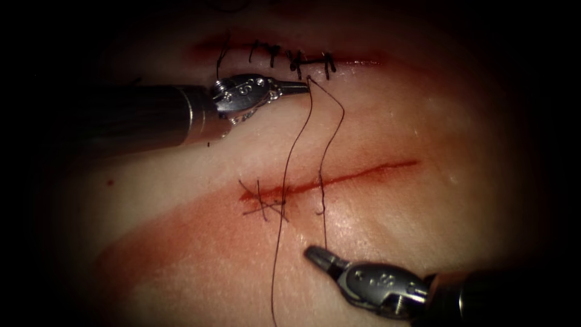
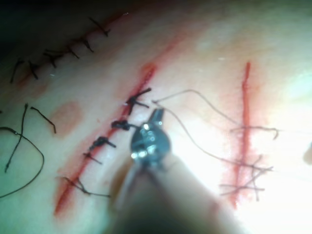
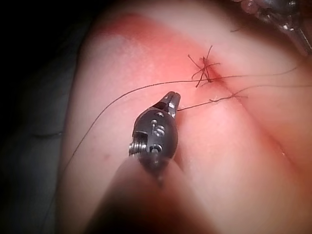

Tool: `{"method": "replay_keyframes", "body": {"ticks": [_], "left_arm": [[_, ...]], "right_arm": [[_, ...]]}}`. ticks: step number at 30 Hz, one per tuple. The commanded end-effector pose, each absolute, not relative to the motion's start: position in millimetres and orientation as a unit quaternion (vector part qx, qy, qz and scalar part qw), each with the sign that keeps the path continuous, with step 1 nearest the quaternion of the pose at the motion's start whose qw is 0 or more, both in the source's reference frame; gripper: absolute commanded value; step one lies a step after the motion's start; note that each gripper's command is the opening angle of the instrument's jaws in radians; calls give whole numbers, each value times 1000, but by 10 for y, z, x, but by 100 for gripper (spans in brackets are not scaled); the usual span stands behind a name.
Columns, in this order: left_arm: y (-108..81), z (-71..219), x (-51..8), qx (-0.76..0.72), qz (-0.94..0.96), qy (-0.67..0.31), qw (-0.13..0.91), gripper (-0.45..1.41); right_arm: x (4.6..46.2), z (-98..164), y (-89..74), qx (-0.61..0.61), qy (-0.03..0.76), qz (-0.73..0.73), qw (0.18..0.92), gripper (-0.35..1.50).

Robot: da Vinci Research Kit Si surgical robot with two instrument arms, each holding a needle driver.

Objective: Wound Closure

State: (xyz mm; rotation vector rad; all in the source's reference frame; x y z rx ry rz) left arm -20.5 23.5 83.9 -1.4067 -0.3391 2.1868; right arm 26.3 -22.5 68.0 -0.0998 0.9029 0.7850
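Left tool (image 1: 301,88) sits upper centre of the endoscope frame, jaws pressed together on the thread (image 1: 289,157) just below an older sutured cut (image 1: 290,59). From that grip two dark strands drop to the open cut (image 1: 327,180) mid-frame. One strand crosses the cut beside a knotted stitch (image 1: 264,206) with splayed cut ends at the cut's left end and runs off the bottom edge. The other passes through the tissue (image 1: 423,121) further right and ends at the right tool (image 1: 315,253), lower centre, jaws clamped on that thread end. Red fluid (image 1: 181,230) stains the tissue lower left. Needle location: cannot tell.
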Motion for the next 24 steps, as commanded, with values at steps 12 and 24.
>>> {"method": "replay_keyframes", "body": {"ticks": [12,24], "left_arm": [[237,815,-199,-541,736,-159,373,118],[190,824,-224,-564,720,-237,327,106]], "right_arm": [[275,687,-231,-48,423,370,826,-35],[275,685,-233,-49,424,366,827,-35]]}}
